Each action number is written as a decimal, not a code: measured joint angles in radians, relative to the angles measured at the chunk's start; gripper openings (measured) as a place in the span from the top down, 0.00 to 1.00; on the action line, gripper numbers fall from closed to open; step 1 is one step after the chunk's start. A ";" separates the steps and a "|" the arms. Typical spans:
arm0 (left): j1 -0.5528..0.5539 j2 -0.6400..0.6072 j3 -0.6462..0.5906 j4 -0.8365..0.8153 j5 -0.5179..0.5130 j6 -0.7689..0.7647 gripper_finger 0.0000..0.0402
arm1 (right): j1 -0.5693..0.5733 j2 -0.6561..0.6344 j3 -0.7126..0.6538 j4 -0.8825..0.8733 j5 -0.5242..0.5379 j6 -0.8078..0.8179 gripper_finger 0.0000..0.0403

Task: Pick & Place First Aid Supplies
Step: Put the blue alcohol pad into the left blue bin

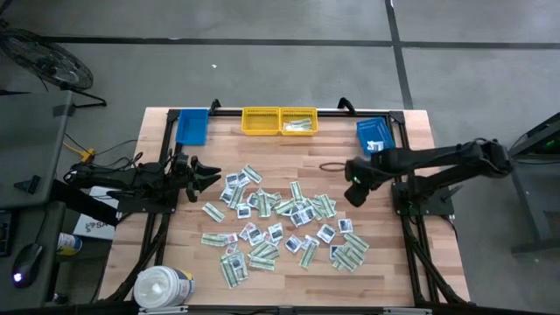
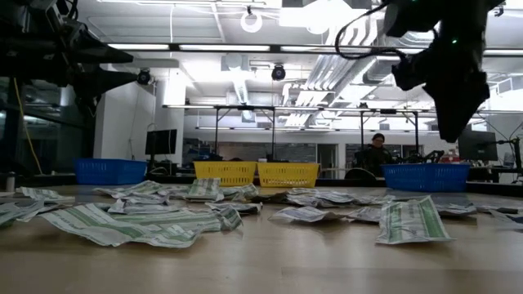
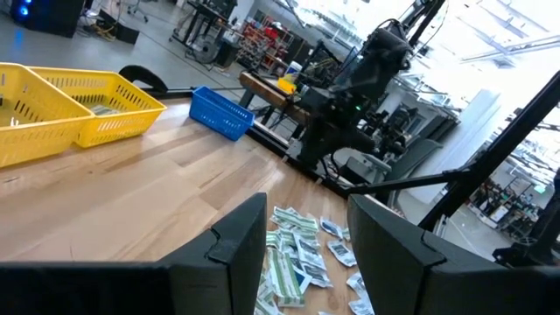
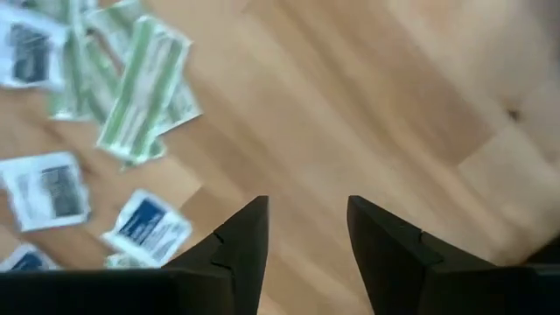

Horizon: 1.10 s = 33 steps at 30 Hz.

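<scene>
The first aid supplies [image 1: 280,223] lie scattered flat over the middle of the wooden table: long green-white strips [image 4: 140,83] and small white squarish packets [image 4: 144,226] with blue marks. My right gripper [image 1: 356,188] hangs open above bare wood at the pile's right edge, pointing down, with nothing between its fingers [image 4: 306,229]. My left gripper [image 1: 210,173] stands open and level at the pile's left side, above the table, also holding nothing [image 3: 306,236].
Two yellow bins [image 1: 279,121] stand at the far edge, with a blue bin [image 1: 192,125] to their left and another [image 1: 374,134] to their right. A white round tub [image 1: 162,287] sits at the near left corner. A thin dark loop [image 1: 332,164] lies near my right gripper. A person [image 2: 377,151] sits behind the table.
</scene>
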 joint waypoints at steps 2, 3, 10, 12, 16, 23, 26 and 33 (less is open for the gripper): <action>0.000 0.000 0.000 0.001 0.000 0.000 0.60 | 0.046 0.017 0.000 0.010 -0.009 0.026 0.63; 0.000 0.000 0.000 0.002 0.000 0.000 0.60 | 0.069 0.032 0.000 0.020 -0.008 0.032 0.63; 0.000 0.000 0.000 0.000 0.000 0.000 0.60 | 0.239 0.176 0.000 0.134 -0.005 -0.168 0.64; 0.000 0.000 0.000 0.000 0.000 0.000 0.60 | 0.288 0.219 0.000 0.164 0.006 -0.228 0.64; 0.000 0.000 0.000 0.000 0.000 0.000 0.60 | 0.369 0.297 0.000 0.203 0.003 -0.294 0.65; 0.000 0.000 0.000 0.000 0.000 0.000 0.60 | 0.436 0.347 0.000 0.251 0.048 -0.298 0.67; 0.000 0.000 0.000 0.000 0.000 0.000 0.60 | 0.440 0.353 0.000 0.266 0.064 -0.298 0.67; 0.000 0.000 0.000 -0.004 0.001 0.000 0.60 | 0.436 0.400 0.000 0.318 0.072 -0.344 0.67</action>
